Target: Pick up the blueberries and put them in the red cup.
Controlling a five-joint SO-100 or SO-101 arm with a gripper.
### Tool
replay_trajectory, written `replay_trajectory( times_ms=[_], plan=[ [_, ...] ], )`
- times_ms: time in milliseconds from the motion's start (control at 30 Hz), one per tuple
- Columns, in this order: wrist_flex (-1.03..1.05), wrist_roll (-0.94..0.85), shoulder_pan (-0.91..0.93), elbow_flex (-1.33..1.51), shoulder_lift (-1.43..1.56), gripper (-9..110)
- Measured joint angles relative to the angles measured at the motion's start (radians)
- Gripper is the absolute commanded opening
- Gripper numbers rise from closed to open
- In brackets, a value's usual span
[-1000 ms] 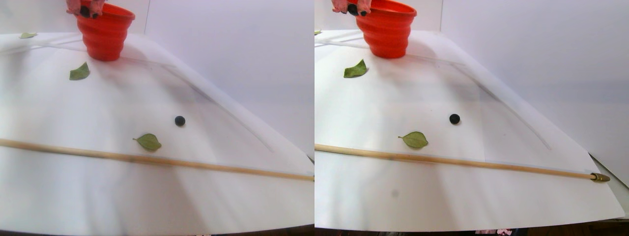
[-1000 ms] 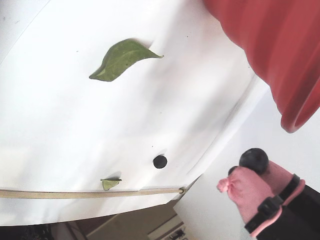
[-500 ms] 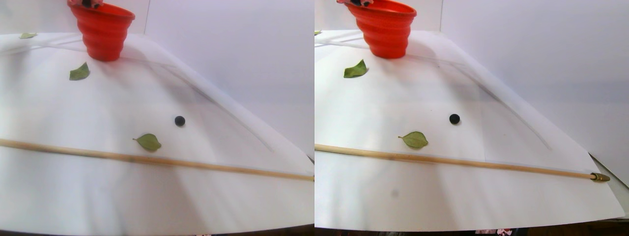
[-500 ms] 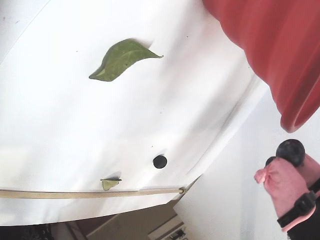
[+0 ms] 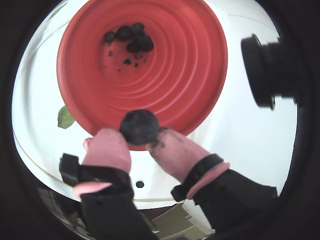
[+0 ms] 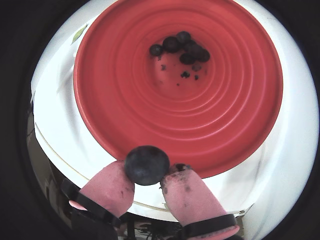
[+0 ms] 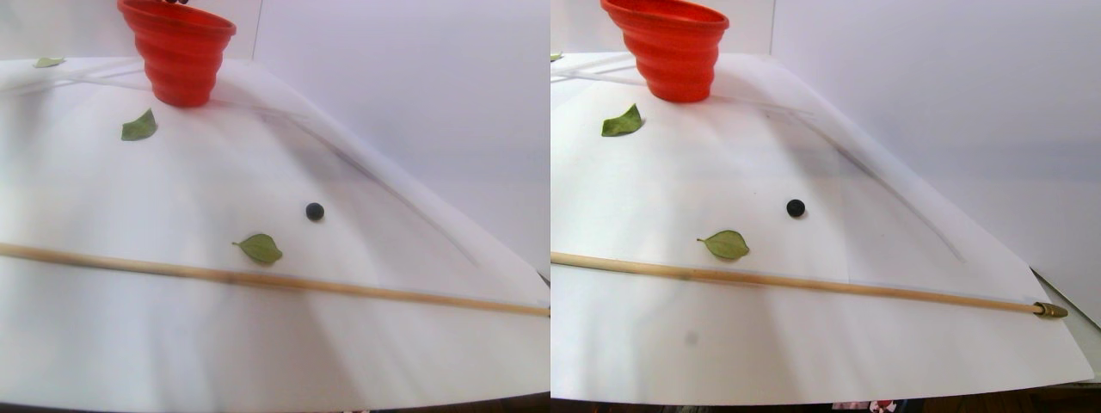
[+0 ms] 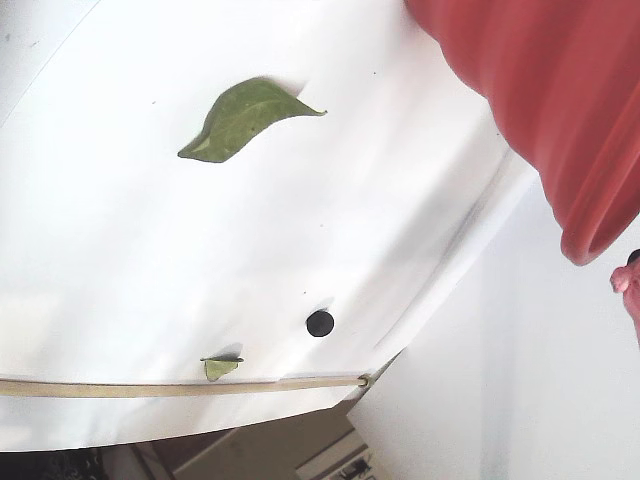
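- Step in hand: the end effector (image 6: 148, 181) is clenched on 1 blueberry (image 6: 146, 164), poised above the near rim of the red cup (image 6: 125, 115).
- Next move, as I judge it: advance further over the cup, then release.
- Count: about 5 berries (image 6: 181, 46) in the cup, 1 loose berry (image 7: 315, 211) on the surface (image 7: 129, 344) well away from the cup, 3 leaves (image 7: 260, 248).

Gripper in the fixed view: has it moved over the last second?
Yes. The gripper has slid rightward, almost out of the picture, and risen toward the red cup's rim, carrying its blueberry.
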Motion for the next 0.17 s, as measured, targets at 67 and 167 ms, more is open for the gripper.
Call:
replay_trajectory(
  times_ms=[67,167],
  plan=[
    [-0.017,0.000,0.008,0.000,0.000,15],
    [-0.032,0.000,0.017,0.000,0.000,15]
  ],
)
